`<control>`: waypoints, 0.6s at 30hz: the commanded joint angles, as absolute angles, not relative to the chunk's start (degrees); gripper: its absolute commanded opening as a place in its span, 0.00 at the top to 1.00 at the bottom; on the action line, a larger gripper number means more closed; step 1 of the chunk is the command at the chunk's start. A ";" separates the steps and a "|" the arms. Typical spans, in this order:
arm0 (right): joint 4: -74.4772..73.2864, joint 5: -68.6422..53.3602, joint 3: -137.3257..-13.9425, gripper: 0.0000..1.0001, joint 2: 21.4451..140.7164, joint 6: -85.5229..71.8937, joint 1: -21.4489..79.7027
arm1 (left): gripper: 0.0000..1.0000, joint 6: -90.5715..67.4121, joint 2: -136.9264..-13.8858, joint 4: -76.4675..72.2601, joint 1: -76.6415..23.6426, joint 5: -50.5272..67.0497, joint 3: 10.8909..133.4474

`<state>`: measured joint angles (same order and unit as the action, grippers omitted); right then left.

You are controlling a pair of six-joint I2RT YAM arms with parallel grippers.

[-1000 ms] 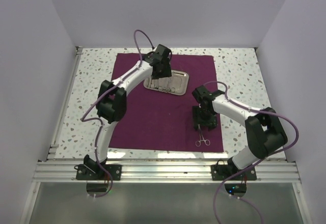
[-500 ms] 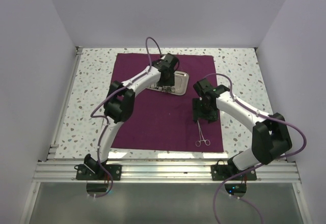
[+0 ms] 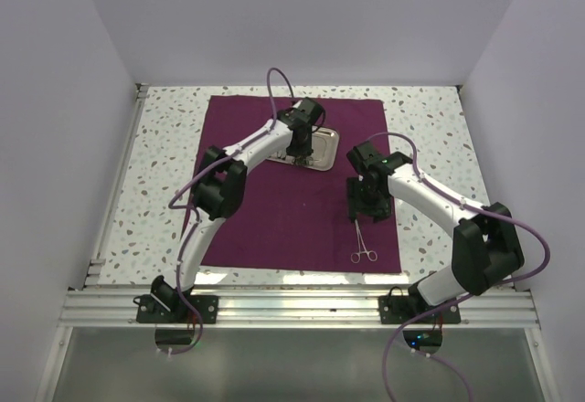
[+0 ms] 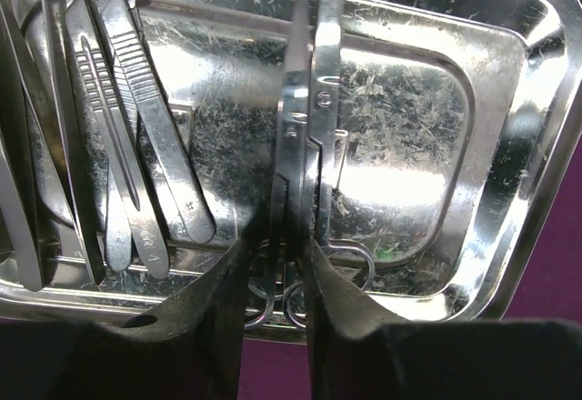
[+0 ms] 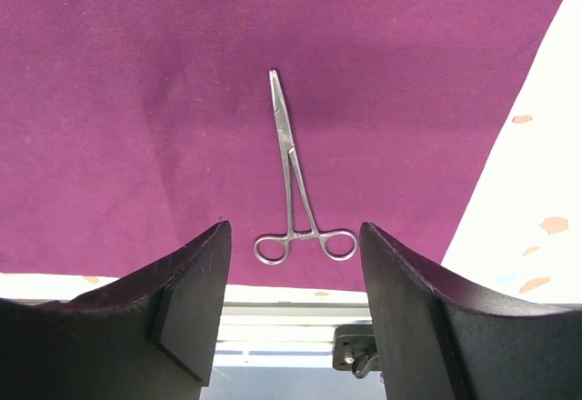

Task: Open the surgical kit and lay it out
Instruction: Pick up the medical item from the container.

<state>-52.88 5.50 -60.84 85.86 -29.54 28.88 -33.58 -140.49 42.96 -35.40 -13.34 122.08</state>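
left jaws flanked forceps [image 4: 318,100] in tray [image 4: 548,145], pinch unclear; they should close squarely, then lift straight. right jaws stood spread, empty.

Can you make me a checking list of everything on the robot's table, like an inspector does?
Surface: speckled table, mostly covered by a dark purple cloth spread flat.
Job's things: steel tray on the cloth's far part, holding several thin instruments and two ring-handled instruments; one pair of forceps lies on the cloth near the front edge.
Clutter: nothing seen.
End effectors: left end effector is in the tray, fingers either side of a ring-handled instrument, grip uncertain; right end effector is open above the forceps, holding nothing.
Cables: purple cables loop from both arms.
Surroundings: white walls on three sides, metal rail in front.
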 commanded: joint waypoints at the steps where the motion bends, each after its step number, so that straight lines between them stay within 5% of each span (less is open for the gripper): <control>1: -53.26 6.51 -63.02 0.39 85.69 -29.09 29.18 | 0.71 -31.38 -145.10 47.45 -35.42 -13.80 121.99; 6: -52.38 6.06 -63.46 0.41 87.10 -28.83 29.18 | 0.81 -30.06 -146.34 49.30 -35.51 -13.54 120.94; 10: -51.86 5.71 -64.16 0.44 88.33 -28.48 29.18 | 1.00 -29.36 -146.16 49.57 -35.51 -13.53 119.45; 18: -52.03 5.80 -66.00 0.48 89.03 -27.51 29.09 | 1.00 -28.13 -141.34 48.60 -35.42 -15.03 120.67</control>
